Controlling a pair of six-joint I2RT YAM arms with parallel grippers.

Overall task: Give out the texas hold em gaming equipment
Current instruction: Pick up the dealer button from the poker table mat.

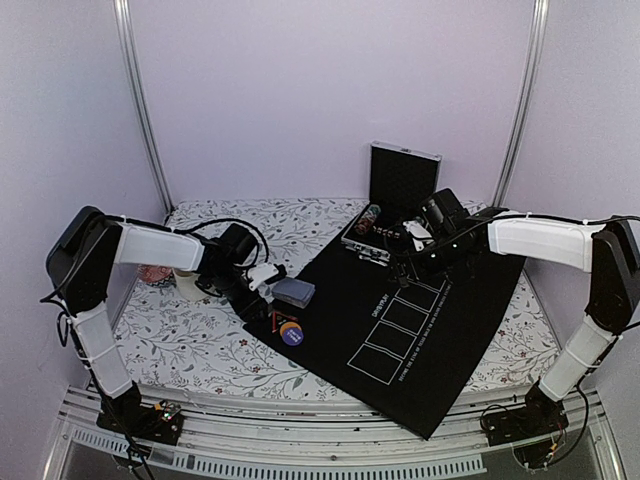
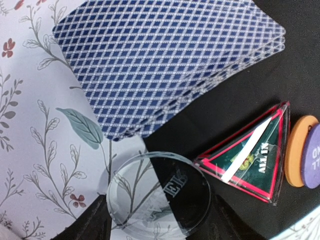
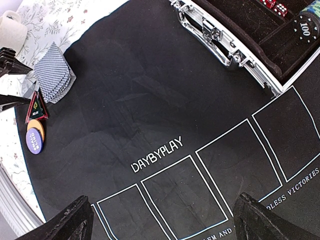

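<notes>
A deck of blue-backed cards (image 2: 165,65) lies at the black mat's left edge, also in the top view (image 1: 293,291). My left gripper (image 2: 159,220) has its fingers (image 2: 87,225) against both sides of a clear round disc (image 2: 159,192) marked with letters, just in front of the deck. Beside it lie a red-edged triangular marker (image 2: 250,160), an orange disc (image 2: 296,157) and a purple disc (image 2: 314,155). My right gripper (image 3: 165,215) is open and empty above the mat's printed card boxes (image 3: 177,192). A striped "100" chip (image 3: 306,27) sits in the case.
The black mat (image 1: 400,340) lies on a flowered cloth (image 1: 190,345). An open metal case (image 1: 395,215) stands at the back of the mat, with red dice (image 3: 274,5) inside. A cream cup (image 1: 188,285) stands left of my left gripper (image 1: 255,298).
</notes>
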